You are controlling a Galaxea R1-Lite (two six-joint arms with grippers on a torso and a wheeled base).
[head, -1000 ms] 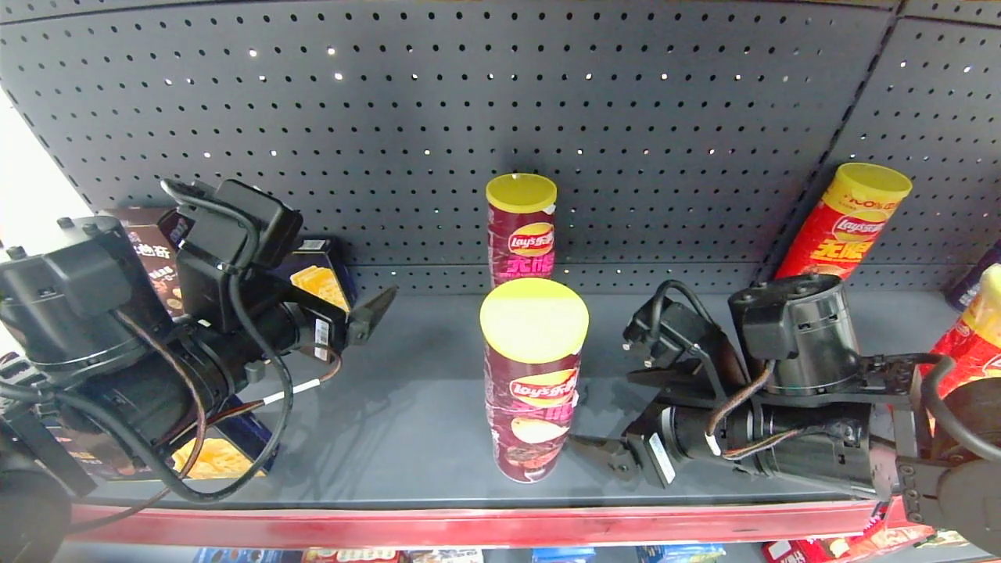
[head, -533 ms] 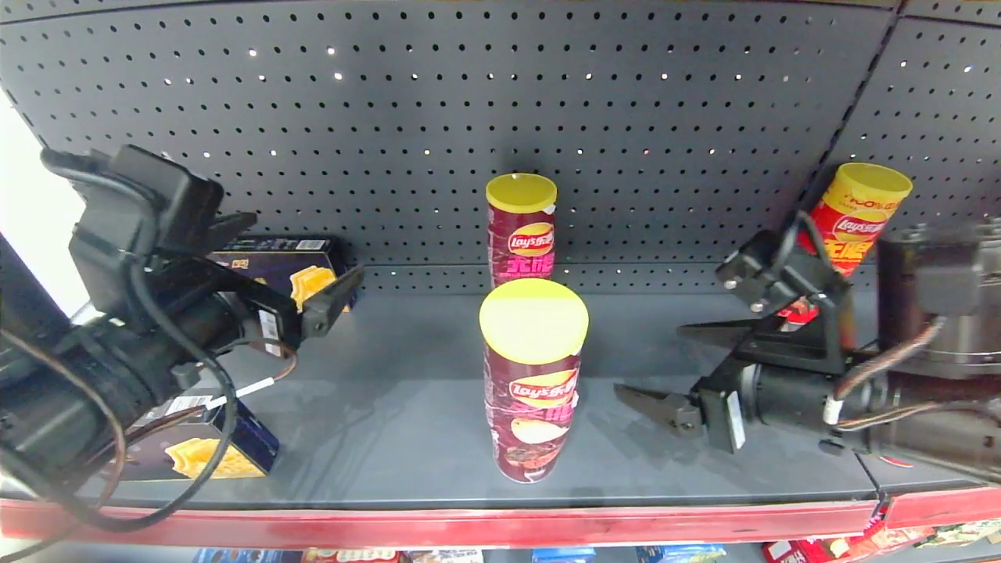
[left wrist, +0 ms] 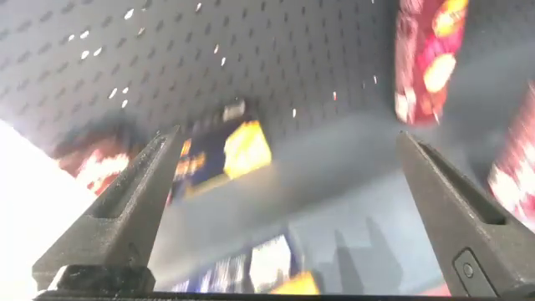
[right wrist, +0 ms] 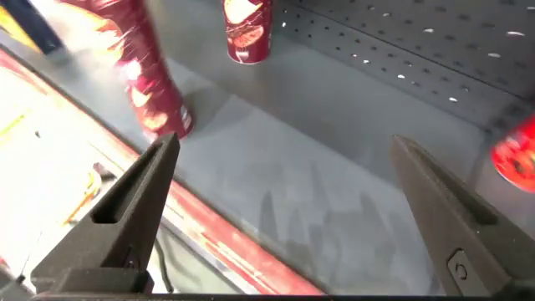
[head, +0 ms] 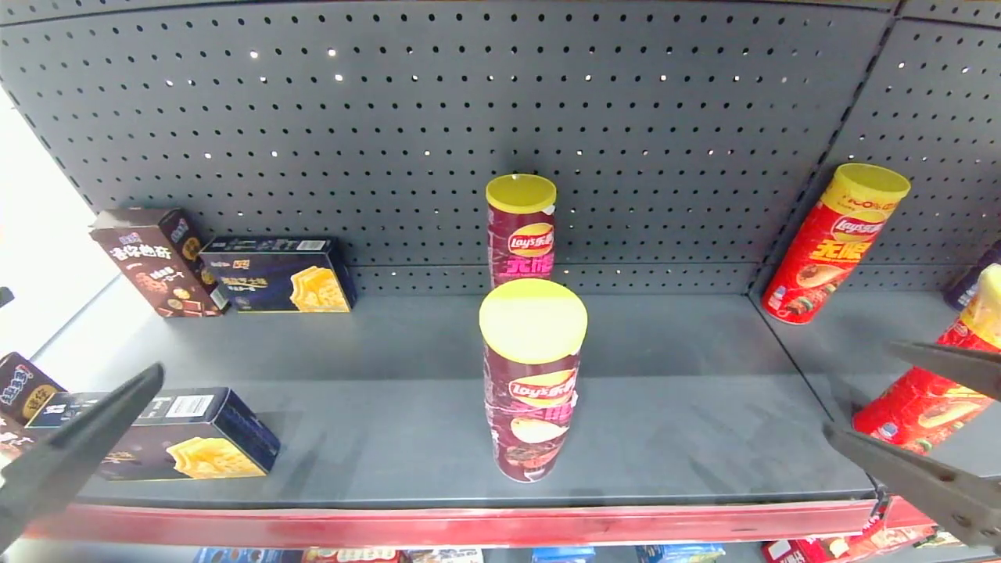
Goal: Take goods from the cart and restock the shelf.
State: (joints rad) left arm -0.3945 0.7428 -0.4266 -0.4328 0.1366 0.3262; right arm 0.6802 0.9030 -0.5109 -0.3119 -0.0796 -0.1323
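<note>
Two maroon chip cans with yellow lids stand upright mid-shelf, the front can [head: 532, 391] near the red shelf edge and the back can [head: 521, 231] against the pegboard. My left gripper [head: 82, 331] is open and empty at the shelf's front left, well clear of both cans. My right gripper [head: 860, 391] is open and empty at the front right, beside a red can [head: 931, 391]. In the right wrist view the right gripper [right wrist: 284, 140] frames the bare shelf floor, with the front can [right wrist: 146, 75] off to one side. The left gripper [left wrist: 288, 138] holds nothing.
Dark snack boxes lie at the left: two at the front [head: 188, 438], two at the back [head: 278, 274]. Another red can [head: 837, 242] leans at the back right. Grey shelf floor [head: 688, 407] lies bare on both sides of the maroon cans. A red lip [head: 469, 525] runs along the front.
Both arms have pulled back from the shelf, the left toward the lower left and the right toward the lower right. The maroon cans have stayed where they were.
</note>
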